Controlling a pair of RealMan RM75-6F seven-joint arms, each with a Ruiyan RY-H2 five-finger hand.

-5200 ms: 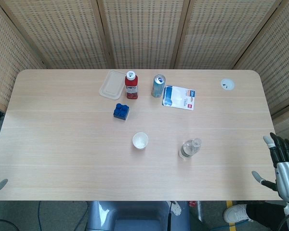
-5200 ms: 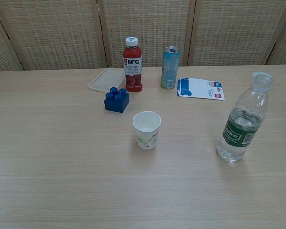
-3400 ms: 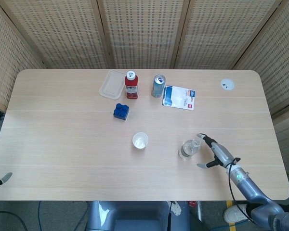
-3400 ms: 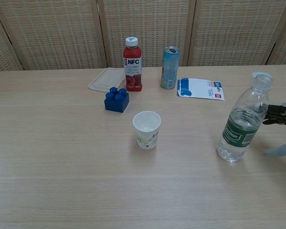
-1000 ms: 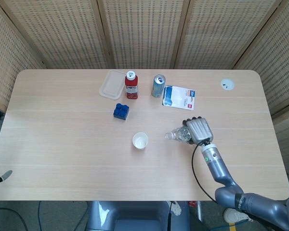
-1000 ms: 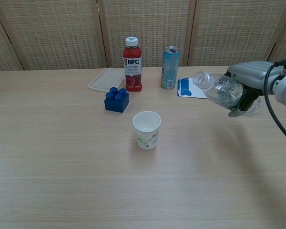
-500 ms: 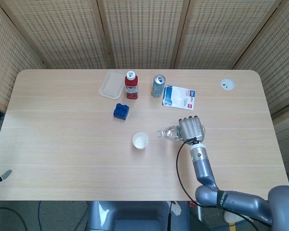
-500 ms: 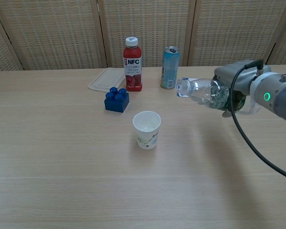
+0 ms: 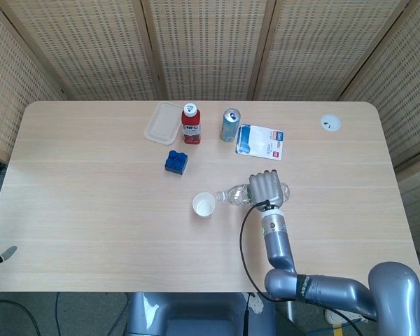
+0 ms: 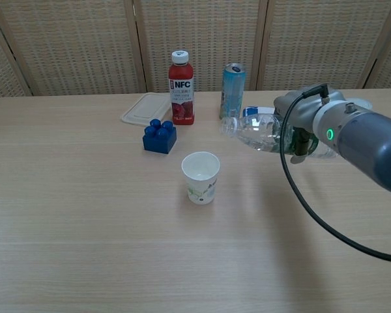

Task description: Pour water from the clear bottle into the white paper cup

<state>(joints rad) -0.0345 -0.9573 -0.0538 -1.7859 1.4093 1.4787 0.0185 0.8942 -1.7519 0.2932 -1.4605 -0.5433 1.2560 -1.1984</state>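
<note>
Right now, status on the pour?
Right hand holds clear bottle tipped, mouth short of white paper cup. Left hand barely visible. Nothing between.

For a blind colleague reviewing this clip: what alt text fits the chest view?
The robot's right hand holds the clear bottle tipped nearly sideways above the table, its mouth pointing toward the white paper cup but not yet over it. Behind stand a red juice bottle, a can and a blue block.

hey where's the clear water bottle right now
The clear bottle is off the table, held on its side in the right hand, its mouth pointing toward the white paper cup just to its left in both views.
</note>
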